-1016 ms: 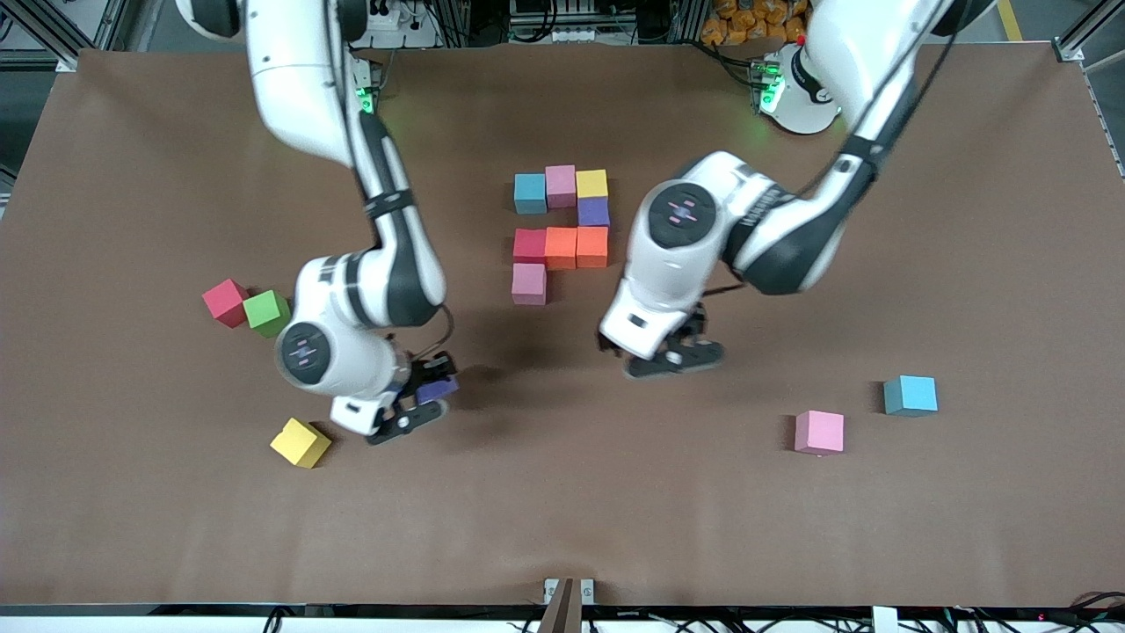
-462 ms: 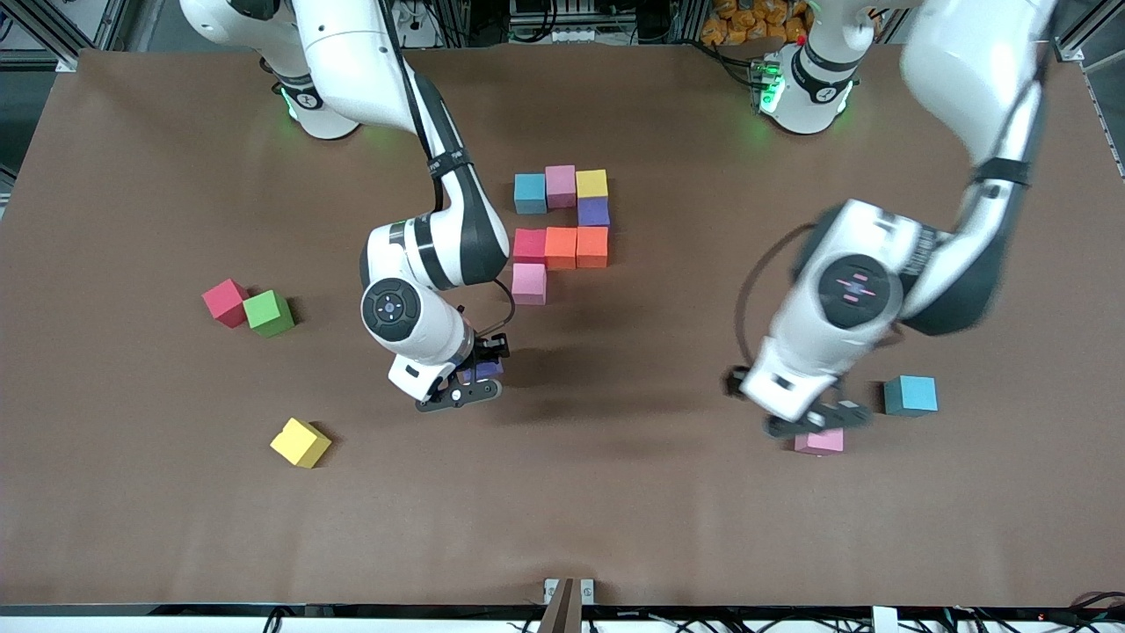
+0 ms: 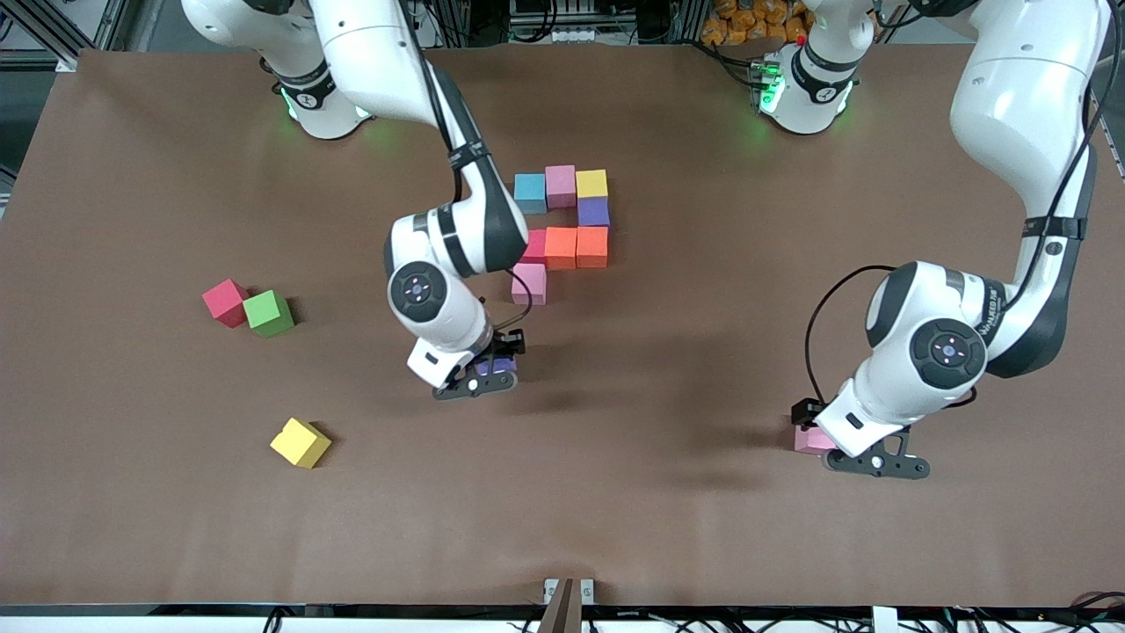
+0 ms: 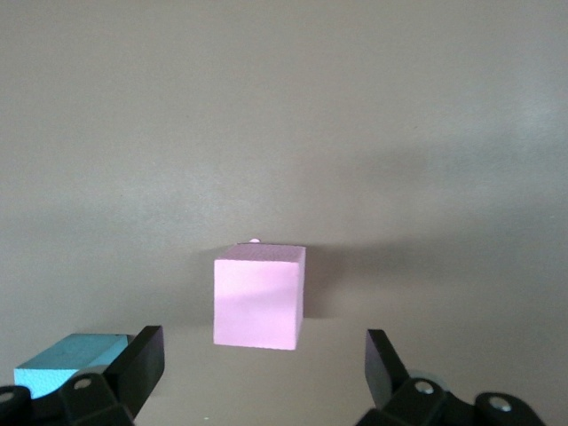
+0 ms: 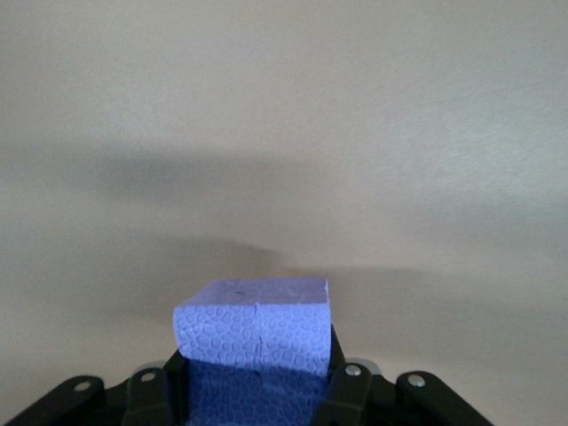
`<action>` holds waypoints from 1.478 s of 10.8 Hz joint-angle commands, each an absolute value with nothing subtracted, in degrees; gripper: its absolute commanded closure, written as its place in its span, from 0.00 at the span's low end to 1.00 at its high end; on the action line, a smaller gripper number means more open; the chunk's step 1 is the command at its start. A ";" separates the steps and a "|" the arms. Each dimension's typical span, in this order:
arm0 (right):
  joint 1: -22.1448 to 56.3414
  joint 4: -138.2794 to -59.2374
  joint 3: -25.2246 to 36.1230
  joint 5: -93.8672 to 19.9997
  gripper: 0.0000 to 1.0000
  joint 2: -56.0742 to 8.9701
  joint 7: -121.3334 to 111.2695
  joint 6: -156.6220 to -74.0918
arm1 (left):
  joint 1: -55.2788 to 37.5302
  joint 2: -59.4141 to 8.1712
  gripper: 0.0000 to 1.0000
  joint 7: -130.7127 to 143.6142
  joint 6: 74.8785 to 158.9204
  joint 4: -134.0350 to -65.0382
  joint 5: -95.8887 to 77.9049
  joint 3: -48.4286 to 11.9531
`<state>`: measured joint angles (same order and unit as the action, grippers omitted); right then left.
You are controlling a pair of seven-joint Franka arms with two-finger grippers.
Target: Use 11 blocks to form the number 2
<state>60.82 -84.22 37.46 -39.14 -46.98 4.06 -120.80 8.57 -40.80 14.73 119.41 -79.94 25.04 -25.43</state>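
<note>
Presently the table [image 3: 132,527] carries a partial figure at its centre: eight blocks [image 3: 562,246] set edge to edge, giving the top bar, the turn and the middle bar of the numeral, with one pink cube starting the lower stroke. Over bare table just nearer the camera than that cube, the right gripper [image 3: 479,376] holds a purple block [image 5: 257,333] clamped between its fingers, evidently bound for the lower stroke. Toward the left arm's end, the left gripper [image 3: 866,457] hangs with jaws wide over a loose pink block [image 4: 259,297], seemingly lined up to take it.
</note>
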 commanded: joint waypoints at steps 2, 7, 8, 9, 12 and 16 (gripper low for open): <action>64.41 -87.00 38.23 -38.32 0.69 -46.23 8.86 -123.74 | 10.02 -42.18 0.00 10.39 120.49 -80.07 24.08 -26.10; 74.69 -97.37 42.88 -39.29 0.70 -45.62 13.96 -134.55 | 12.65 -44.56 0.00 6.86 124.98 -81.82 21.62 -26.10; 75.49 -98.17 43.15 -39.29 0.70 -45.09 14.67 -134.91 | 12.66 -44.65 0.00 6.77 125.50 -82.35 21.80 -26.10; 76.19 -99.22 43.15 -39.29 0.71 -44.22 15.37 -135.70 | 12.66 -44.91 0.00 6.85 126.03 -83.31 21.88 -26.10; 80.23 -105.44 43.15 -41.64 0.71 -39.83 16.96 -140.87 | 13.01 -45.17 0.00 6.86 127.61 -84.72 22.59 -26.02; 83.23 -109.60 43.07 -42.28 0.72 -39.46 17.14 -147.21 | 13.18 -46.23 0.00 6.86 128.06 -84.73 27.06 -25.58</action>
<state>81.63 -106.40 42.47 -41.53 -41.38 16.80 -145.55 12.50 -45.88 7.87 126.86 -84.28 24.86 -25.23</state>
